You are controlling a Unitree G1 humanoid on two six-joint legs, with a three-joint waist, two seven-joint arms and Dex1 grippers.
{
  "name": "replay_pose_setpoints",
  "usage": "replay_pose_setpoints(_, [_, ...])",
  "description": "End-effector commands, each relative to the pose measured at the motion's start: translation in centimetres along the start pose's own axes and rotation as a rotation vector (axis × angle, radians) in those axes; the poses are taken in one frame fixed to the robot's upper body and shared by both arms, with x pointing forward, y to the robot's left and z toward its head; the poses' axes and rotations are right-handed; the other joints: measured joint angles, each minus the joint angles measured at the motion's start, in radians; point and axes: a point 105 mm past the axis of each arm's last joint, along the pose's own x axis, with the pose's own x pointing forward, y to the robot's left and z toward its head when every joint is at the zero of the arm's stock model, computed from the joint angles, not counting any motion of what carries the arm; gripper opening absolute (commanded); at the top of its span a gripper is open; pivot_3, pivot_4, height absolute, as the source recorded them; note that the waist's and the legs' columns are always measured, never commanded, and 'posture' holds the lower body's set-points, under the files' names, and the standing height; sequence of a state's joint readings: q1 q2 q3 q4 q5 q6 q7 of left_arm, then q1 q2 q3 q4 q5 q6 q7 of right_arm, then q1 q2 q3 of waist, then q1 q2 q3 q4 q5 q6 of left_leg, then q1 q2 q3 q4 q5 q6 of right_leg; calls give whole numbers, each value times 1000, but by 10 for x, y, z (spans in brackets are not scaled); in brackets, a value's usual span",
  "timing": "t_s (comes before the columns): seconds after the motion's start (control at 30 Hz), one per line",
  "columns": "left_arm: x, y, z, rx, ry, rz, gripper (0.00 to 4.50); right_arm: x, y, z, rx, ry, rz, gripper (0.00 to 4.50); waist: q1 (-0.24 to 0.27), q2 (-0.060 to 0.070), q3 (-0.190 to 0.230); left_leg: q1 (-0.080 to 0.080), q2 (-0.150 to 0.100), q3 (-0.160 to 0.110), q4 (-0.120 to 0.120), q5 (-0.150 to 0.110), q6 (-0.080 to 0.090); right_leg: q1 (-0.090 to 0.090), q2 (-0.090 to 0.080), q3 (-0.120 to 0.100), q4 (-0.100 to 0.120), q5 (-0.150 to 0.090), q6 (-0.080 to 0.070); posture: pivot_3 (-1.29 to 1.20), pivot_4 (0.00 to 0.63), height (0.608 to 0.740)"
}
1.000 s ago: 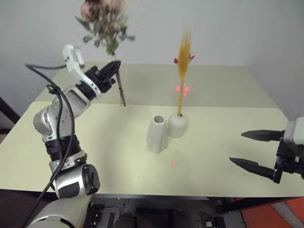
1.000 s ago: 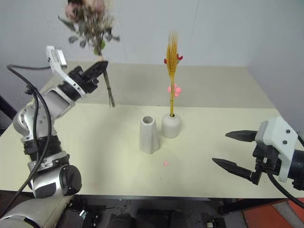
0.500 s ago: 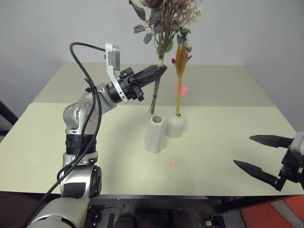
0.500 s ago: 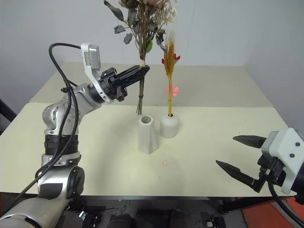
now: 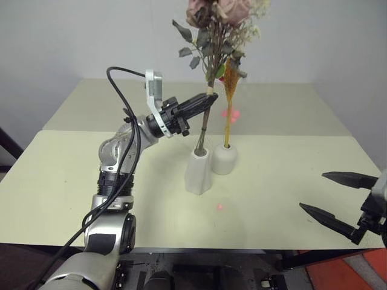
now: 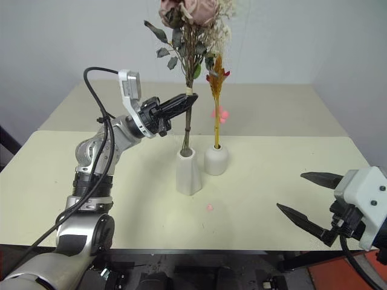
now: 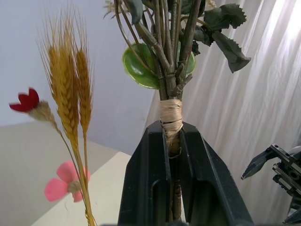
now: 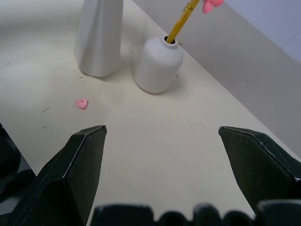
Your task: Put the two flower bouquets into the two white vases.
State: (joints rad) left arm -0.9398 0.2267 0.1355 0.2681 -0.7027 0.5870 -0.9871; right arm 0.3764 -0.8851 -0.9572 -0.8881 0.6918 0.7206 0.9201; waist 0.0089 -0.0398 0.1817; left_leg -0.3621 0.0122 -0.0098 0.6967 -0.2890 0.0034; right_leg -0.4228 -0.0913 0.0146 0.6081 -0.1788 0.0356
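Note:
The rose bouquet (image 5: 219, 24) stands upright with its stem ends in the mouth of the taller tapered white vase (image 5: 198, 172). My left gripper (image 5: 207, 101) is shut on its twine-bound stems (image 7: 171, 117), above the vase. The golden-yellow stalk bouquet (image 5: 230, 90) stands in the shorter rounded white vase (image 5: 224, 159), just right of the tall one. My right gripper (image 5: 341, 199) is open at the table's front right, far from both vases (image 8: 99, 37), with nothing between its fingers.
A tiny loose pink petal (image 5: 219, 206) lies on the cream table (image 5: 290, 163) in front of the vases. A second table surface continues behind, against a pale wall.
My left gripper carried the rose bouquet rightward from the table's left until its stems entered the tall vase. The right gripper stayed open in place.

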Motion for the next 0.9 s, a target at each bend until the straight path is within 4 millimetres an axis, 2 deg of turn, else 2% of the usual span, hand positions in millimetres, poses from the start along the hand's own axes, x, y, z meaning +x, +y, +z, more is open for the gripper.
replay_pose_setpoints(0.03, [5,-3,3,40,-4,-24,44,-5,-2,10,-53,-32,-38,4500,0,0,0,0,0,0,0,0,0,0,0,0,0,0,0,0,150,740])
replay_pose_setpoints(0.5, [2,-5,-14,51,22,-22,44,-3,-3,10,-56,-44,-35,4500,0,0,0,0,0,0,0,0,0,0,0,0,0,0,0,0,150,740])
replay_pose_setpoints(0.9, [-6,-14,-14,82,-7,-53,44,-1,-6,7,-62,-43,-45,4500,0,0,0,0,0,0,0,0,0,0,0,0,0,0,0,0,150,740])
